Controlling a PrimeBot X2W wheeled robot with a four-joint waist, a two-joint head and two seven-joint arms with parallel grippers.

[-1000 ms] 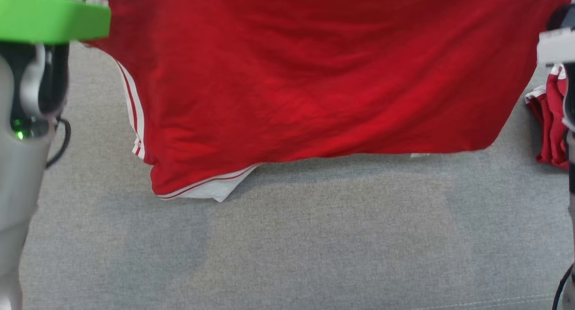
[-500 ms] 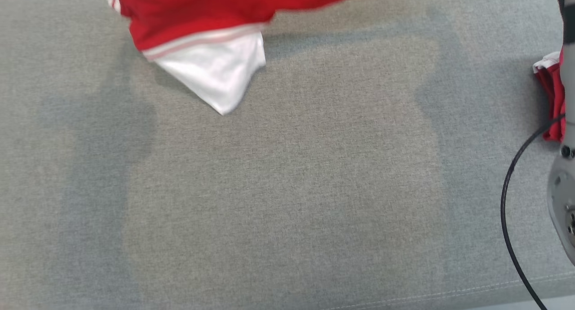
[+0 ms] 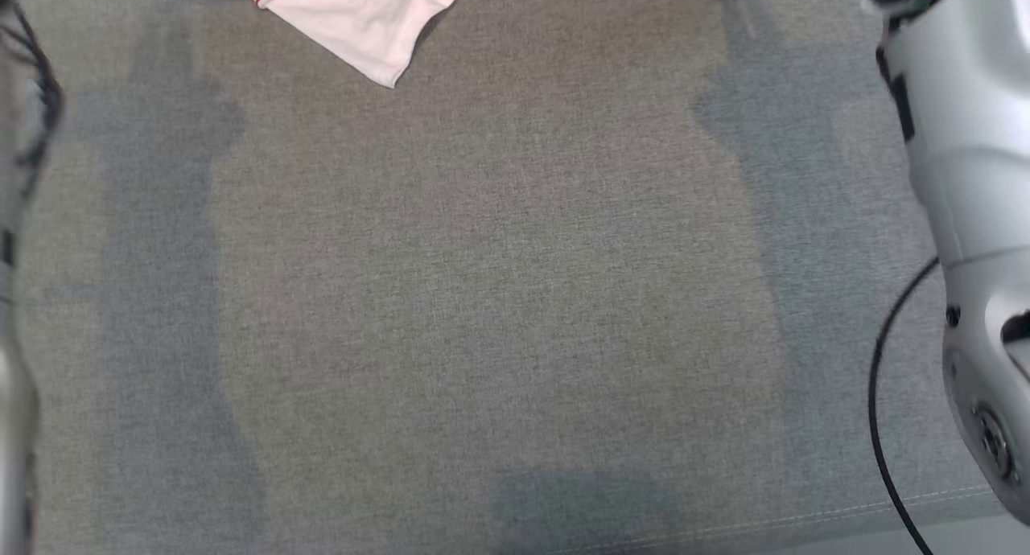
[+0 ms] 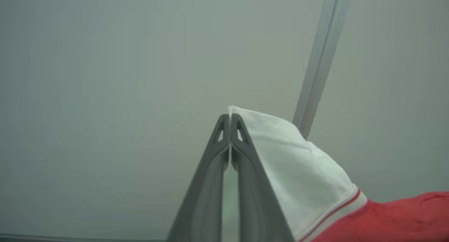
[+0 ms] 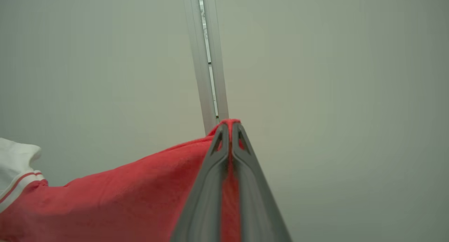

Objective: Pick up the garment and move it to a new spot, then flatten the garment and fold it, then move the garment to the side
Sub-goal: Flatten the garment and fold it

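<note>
The garment is red with white panels and red-and-white striped trim. In the head view only its white corner point(image 3: 362, 24) hangs in at the top edge, over the grey fabric surface point(image 3: 483, 298). My left gripper point(image 4: 230, 117) is shut on a white part of the garment point(image 4: 301, 165), with red cloth trailing off to the right. Red cloth of the garment point(image 5: 122, 196) is pinched between the closed fingers of my right gripper point(image 5: 230, 124), and the cloth stretches away to the left. Both grippers point at a pale wall.
My pale right forearm point(image 3: 966, 217) with a black cable point(image 3: 881, 426) runs down the head view's right edge. A blurred dark arm part point(image 3: 16, 217) lines the left edge. A grey vertical rail point(image 5: 207, 59) on the wall stands behind the grippers.
The garment has moved almost out of the top of the head view; one second ago its red body filled the upper half. The picture has shifted too. The red heap at right is gone from view.
</note>
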